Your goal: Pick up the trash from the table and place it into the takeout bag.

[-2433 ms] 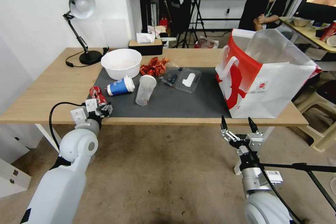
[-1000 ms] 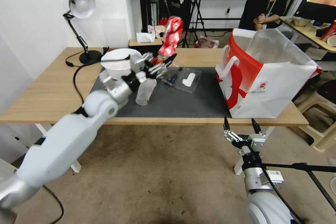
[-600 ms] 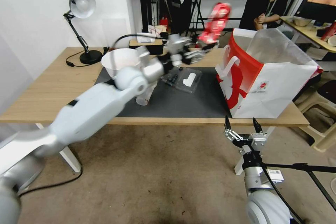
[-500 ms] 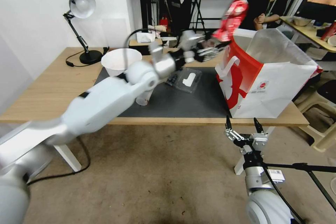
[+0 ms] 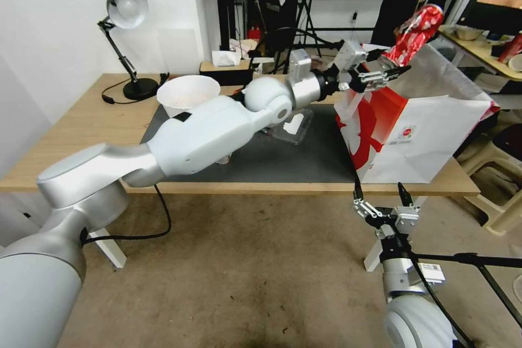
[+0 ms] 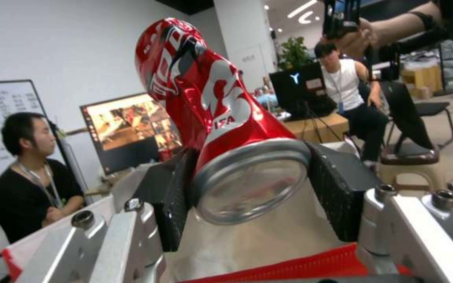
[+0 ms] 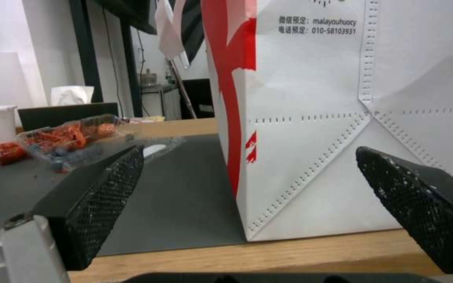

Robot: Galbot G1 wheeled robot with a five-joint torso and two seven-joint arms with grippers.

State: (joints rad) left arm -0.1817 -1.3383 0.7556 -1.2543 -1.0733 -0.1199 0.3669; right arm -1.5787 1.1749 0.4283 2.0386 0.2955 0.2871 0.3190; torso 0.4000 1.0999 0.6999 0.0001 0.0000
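**Left arm outstretched, dented can held above the bag mouth**

- Table (image 5: 81,136): long light-wood desk, dark grey mat (image 5: 283,157) across its middle.
- Left arm (image 5: 206,130): reaches from the near left, across the mat, fully extended toward the far right; wrist raised above table level.
- Takeout bag (image 5: 429,136): white with red side panel, upright at the right end of the mat, mouth open. Its near face also fills the right half of the right wrist view (image 7: 342,118).
- White bowl (image 5: 187,95): far left part of the mat, partly behind the arm.
- Desk lamp (image 5: 126,16): far left of the table.
- Clear plastic tray (image 5: 296,125): mid-mat, just beyond the left forearm.
- Right gripper (image 5: 381,201): low, near the front table edge below the bag, fingers up and spread apart, holding nothing (image 7: 247,196).
- Left gripper (image 5: 389,68): over the bag's far left top edge, pads clamped on the base end of the can (image 6: 247,184).
- Red soda can (image 5: 416,32): crumpled, tilted up and to the right from the gripper, in the air above the bag opening; clear of the table (image 6: 200,90).
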